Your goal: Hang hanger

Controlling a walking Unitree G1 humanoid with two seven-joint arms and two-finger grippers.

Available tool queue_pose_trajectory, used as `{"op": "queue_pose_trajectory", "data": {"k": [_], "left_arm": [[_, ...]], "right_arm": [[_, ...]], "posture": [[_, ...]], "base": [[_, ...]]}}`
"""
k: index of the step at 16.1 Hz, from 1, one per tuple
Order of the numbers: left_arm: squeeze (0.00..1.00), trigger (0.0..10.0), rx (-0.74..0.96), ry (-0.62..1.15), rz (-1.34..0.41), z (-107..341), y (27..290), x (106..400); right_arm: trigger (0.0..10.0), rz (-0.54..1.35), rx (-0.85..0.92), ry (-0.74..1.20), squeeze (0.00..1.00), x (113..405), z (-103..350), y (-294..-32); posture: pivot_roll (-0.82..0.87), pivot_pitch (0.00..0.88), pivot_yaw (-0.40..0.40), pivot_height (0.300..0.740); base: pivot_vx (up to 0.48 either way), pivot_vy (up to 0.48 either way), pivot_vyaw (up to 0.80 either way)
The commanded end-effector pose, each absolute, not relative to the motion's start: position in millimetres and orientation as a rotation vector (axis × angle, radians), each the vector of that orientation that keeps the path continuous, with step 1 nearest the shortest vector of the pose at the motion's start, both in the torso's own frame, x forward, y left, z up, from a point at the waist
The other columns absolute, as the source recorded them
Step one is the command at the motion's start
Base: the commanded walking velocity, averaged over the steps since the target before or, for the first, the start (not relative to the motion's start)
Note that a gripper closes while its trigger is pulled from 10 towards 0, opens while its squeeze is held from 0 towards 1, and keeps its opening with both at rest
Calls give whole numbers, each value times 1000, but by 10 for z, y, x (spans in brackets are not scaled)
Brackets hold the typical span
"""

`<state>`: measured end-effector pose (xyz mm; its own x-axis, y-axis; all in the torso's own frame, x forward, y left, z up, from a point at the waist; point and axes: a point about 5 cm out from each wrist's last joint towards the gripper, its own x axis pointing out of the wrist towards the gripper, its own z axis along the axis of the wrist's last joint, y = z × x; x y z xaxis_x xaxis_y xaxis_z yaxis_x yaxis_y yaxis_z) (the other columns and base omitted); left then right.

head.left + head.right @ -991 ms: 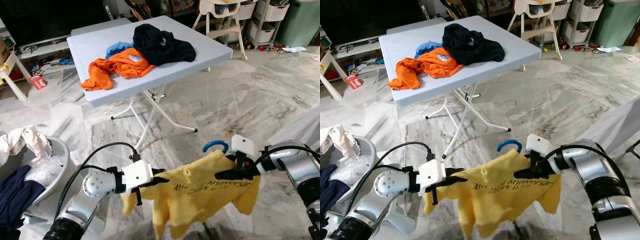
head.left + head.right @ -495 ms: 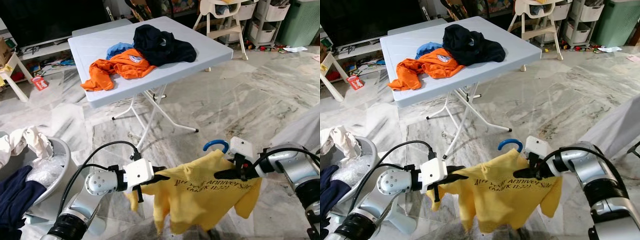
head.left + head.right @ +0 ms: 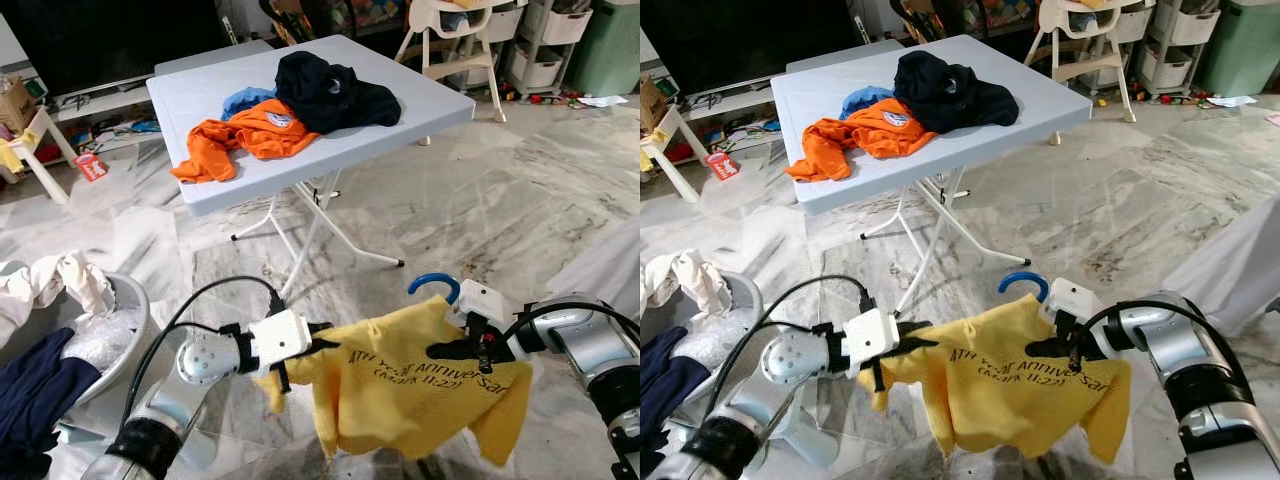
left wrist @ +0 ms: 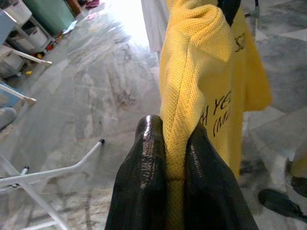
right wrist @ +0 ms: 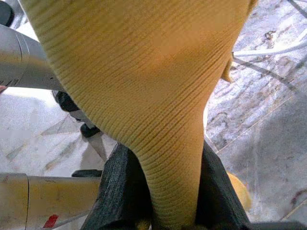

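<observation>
**Yellow shirt is on its hanger, but not hung up yet**

Closest to the robot, the yellow shirt (image 3: 420,385) hangs in the air between its two arms, low over the marble floor (image 3: 480,210). The left gripper (image 3: 322,347) pinches one shoulder of the shirt. In the left wrist view, the two black fingers (image 4: 148,177) squeeze a fold of yellow cloth tight. The right gripper (image 3: 447,349) pinches the other shoulder. In the right wrist view, the cloth runs down between its fingers (image 5: 117,191) too. So both grippers are clamped on the shirt.

A blue hanger (image 3: 433,285) pokes its hook up out of the shirt's neck. It looks like the hanger is already inside the shirt. That part seems done.

What is left is the hanging itself. The hook is not on anything yet, and I cannot see a rail or rack for it.

To the robot's left sits a laundry basket (image 3: 128,300) with more clothes in it. Farther away stands a white folding table (image 3: 200,100). On it lie an orange shirt (image 3: 240,135) and a dark garment (image 3: 330,90), waiting.
</observation>
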<state>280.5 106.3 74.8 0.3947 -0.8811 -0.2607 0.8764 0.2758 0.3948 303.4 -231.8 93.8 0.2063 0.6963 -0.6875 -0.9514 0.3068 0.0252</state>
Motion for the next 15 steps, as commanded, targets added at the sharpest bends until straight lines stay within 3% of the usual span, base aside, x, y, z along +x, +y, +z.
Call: {"op": "queue_pose_trajectory", "data": {"k": [1, 2, 3, 4, 13, 15], "left_arm": [[0, 196, 526, -87, -1112, 887, 1100, 2907], [0, 3373, 519, -90, -1077, 896, 1116, 2935], [843, 10000, 508, -91, -1015, 909, 1140, 2978], [1000, 10000, 461, -84, -973, 911, 1153, 3003], [1000, 10000, 529, -163, -817, 1042, 1373, 3139], [1000, 10000, 490, -161, -852, 1052, 1376, 3127]], "right_arm": [[0, 1212, -437, 630, 0, 3060, 968, -2255], [0, 1205, -435, 624, 0, 3066, 972, -2256], [0, 1198, -428, 614, 0, 3071, 976, -2252], [0, 1183, -424, 600, 0, 3082, 980, -2248], [0, 1113, -470, 571, 0, 3161, 978, -2240], [0, 1082, -481, 554, 0, 3181, 971, -2238]], "posture": [[-131, 15, 99, 740], [-130, 14, 98, 740], [-129, 12, 94, 740], [-129, 11, 92, 740], [-122, 12, 83, 740], [-123, 12, 82, 740]], "base": [[0, 0, 0], [0, 0, 0], [0, 0, 0], [0, 0, 0], [0, 0, 0], [0, 0, 0]]}}
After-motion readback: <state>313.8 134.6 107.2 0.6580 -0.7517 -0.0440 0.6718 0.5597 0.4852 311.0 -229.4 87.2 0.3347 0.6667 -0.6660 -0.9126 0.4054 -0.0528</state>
